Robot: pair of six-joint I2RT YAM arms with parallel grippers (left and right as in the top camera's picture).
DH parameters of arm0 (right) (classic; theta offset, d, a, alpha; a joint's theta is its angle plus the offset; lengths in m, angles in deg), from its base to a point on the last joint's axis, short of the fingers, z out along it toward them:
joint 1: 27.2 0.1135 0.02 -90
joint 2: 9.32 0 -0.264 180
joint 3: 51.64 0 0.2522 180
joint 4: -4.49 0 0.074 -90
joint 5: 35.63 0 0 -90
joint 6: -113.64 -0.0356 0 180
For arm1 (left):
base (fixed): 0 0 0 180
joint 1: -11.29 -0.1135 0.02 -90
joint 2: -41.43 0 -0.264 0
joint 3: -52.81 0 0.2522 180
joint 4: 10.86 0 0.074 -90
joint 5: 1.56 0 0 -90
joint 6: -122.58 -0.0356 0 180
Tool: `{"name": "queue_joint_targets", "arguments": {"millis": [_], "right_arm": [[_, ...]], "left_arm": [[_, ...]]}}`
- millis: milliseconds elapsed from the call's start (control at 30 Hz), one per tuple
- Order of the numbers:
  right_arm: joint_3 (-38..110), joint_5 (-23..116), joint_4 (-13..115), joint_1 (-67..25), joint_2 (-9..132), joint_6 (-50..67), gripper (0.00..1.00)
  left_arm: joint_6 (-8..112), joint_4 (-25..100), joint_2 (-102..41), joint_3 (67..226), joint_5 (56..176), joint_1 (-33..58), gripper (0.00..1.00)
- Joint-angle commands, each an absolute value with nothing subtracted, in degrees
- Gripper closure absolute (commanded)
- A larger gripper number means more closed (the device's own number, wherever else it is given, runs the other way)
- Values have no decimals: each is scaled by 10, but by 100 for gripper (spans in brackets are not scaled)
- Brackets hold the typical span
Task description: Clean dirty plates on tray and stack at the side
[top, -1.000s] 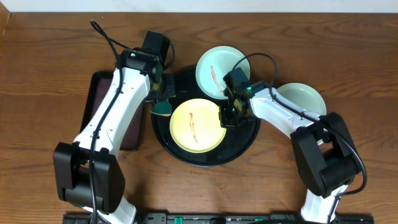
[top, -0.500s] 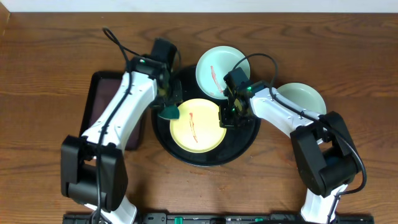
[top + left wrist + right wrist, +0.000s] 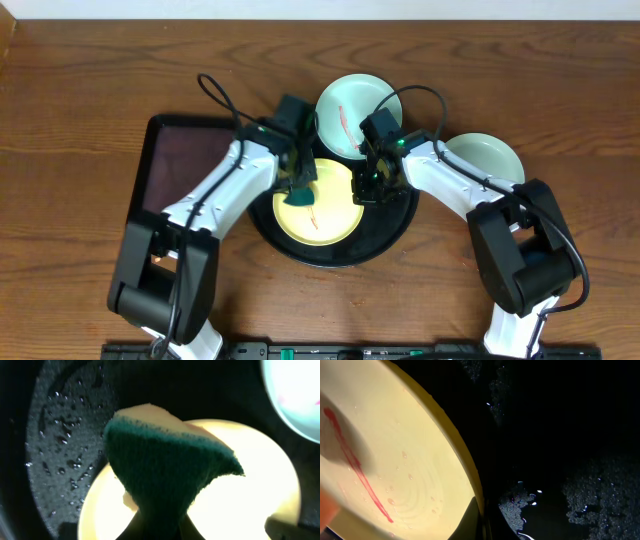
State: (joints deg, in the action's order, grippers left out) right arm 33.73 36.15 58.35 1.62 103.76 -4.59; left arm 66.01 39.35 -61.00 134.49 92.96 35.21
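The pale yellow plate point(image 3: 325, 212) lies on the black tray point(image 3: 395, 225) and has a thin red smear point(image 3: 355, 472) in its centre. My left gripper point(image 3: 297, 188) is shut on a green and yellow sponge point(image 3: 170, 470), holding it over the yellow plate's left part point(image 3: 260, 480). My right gripper point(image 3: 366, 187) is shut on the yellow plate's right rim point(image 3: 470, 485), one finger over the rim and one under it. An aqua plate point(image 3: 345, 112) with a red smear sits at the tray's back edge. A second aqua plate point(image 3: 490, 158) lies on the table to the right.
A rectangular dark brown tray point(image 3: 180, 160) lies left of the black tray. The black tray's floor point(image 3: 570, 435) is wet with droplets. Cables loop above both wrists. The wooden table point(image 3: 80, 90) surrounds everything.
My left gripper has moved right with the sponge, from the black tray's left edge to over the yellow plate. The right arm has stayed on the plate's rim.
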Motion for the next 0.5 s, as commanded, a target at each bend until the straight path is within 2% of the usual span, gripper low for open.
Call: {"name": "queue_joint_targets", "arguments": {"millis": [0,467], "right_arm": [[337,361,582,13,1043,-46,99],[337,361,583,13,1043,-46,99]], "left_arm": [[720,366,-614,1324,868,367,93],[730,405,-614,1315,936,425,93]]}}
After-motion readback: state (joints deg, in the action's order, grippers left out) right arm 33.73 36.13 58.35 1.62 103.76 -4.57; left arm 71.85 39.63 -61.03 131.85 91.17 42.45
